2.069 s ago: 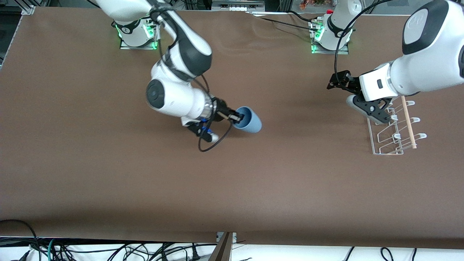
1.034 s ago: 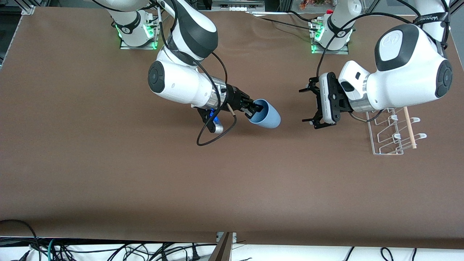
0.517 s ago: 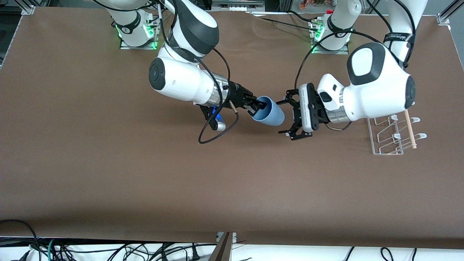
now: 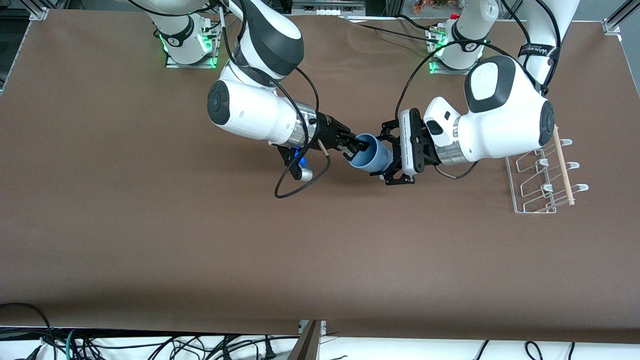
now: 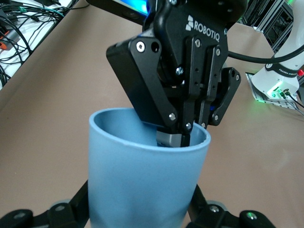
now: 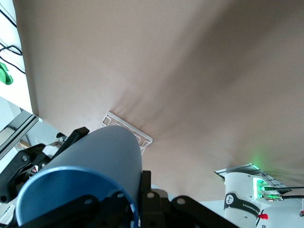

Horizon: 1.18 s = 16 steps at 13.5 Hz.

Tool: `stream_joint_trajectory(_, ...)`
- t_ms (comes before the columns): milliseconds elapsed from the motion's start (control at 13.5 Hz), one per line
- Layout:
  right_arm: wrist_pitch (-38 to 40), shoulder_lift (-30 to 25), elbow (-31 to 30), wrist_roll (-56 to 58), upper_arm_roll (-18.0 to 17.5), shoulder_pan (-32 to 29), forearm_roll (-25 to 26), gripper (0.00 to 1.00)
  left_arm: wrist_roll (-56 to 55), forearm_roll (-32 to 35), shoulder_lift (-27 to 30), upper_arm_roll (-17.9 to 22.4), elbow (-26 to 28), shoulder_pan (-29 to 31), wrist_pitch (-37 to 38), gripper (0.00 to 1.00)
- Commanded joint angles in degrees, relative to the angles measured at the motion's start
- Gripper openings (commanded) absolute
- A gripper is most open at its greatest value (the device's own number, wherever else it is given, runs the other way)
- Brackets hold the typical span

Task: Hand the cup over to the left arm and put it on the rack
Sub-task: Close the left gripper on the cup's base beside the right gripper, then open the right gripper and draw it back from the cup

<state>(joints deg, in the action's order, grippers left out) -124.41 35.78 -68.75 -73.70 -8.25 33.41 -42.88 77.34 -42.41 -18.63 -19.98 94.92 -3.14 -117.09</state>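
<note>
Cup (image 4: 371, 157) hangs over the tabletop (image 4: 150, 240) mid-table, pinched at its rim by the right gripper (image 4: 356, 146) (one finger inside). Left gripper (image 4: 391, 156) has fingers (image 5: 66, 209) spread wide around its base, not clamped. Rack (image 4: 542, 180) stands toward the left arm's end.

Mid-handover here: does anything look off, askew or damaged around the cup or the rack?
Nothing stands out. The right gripper pinches the cup by its rim, one finger inside; the cup looks intact. The left gripper is open around the cup's base end. The rack sits upright at the left arm's end of the table.
</note>
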Motion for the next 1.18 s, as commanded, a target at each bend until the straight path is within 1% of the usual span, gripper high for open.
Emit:
stream_joint_trajectory(0, 0.3, 1.6, 2.9, 0.3, -0.5, -0.1, -0.1, 0.00, 1.2, -1.0, 0.6, -0.5, 0.6, 0.2, -1.1, 0.00)
stream_joint_trajectory(74, 0.3, 1.4, 2.9, 1.3, 0.0, -0.5, 0.5, 0.03, 1.1, -0.7, 0.7, -0.5, 0.5, 0.2, -1.0, 0.00)
stream_joint_trajectory(148, 0.3, 1.1, 2.9, 2.9, 0.8, -1.3, 1.3, 0.27, 1.0, -0.7, 0.8, -0.4, 0.4, 0.3, -0.9, 0.00)
stream_joint_trajectory(296, 0.8, 0.6, 2.9, 4.4, 1.7, -3.3, 2.0, 0.81, 0.9, 1.3, 0.9, -0.5, -0.1, 0.7, -0.1, 0.00)
stream_joint_trajectory(369, 1.0, -0.5, 2.9, 4.6, 2.5, -4.0, 2.5, 0.98, 0.7, 2.8, 1.0, -0.5, -0.1, 0.9, 0.6, 0.00)
stream_joint_trajectory(443, 1.3, -1.7, 2.9, 5.0, 3.3, -4.8, 4.0, 0.99, 0.5, 3.6, 1.2, -0.1, -0.3, 0.9, 2.3, 0.00)
stream_joint_trajectory(517, 2.5, -3.2, 2.8, 5.0, 3.6, -6.1, 4.9, 0.99, 0.0, 5.9, 1.8, 0.1, -0.3, 1.2, 4.1, 0.00)
stream_joint_trajectory(665, 6.9, -5.7, 2.8, 6.7, 4.0, -10.1, 5.9, 0.99, -2.7, 12.7, 2.2, 0.3, -0.5, 1.9, 7.0, 0.00)
stream_joint_trajectory(739, 10.4, -6.4, 2.8, 8.1, 4.4, -12.6, 6.6, 0.99, -4.7, 15.1, 2.2, 0.4, -0.8, 2.1, 8.4, 0.00)
stream_joint_trajectory(961, 20.1, -8.5, 2.8, 14.4, 4.6, -18.6, 7.7, 0.99, -7.2, 25.5, 2.0, 0.7, -1.7, 3.5, 11.7, 0.00)
stream_joint_trajectory(1034, 24.0, -9.2, 2.8, 18.0, 5.3, -20.2, 9.2, 0.99, -7.4, 29.2, 1.9, 1.1, -2.1, 3.8, 13.6, 0.00)
stream_joint_trajectory(1108, 28.7, -9.5, 2.8, 21.0, 6.1, -20.5, 11.8, 0.99, -9.0, 33.8, 2.0, 1.5, -2.4, 3.9, 14.9, 0.00)
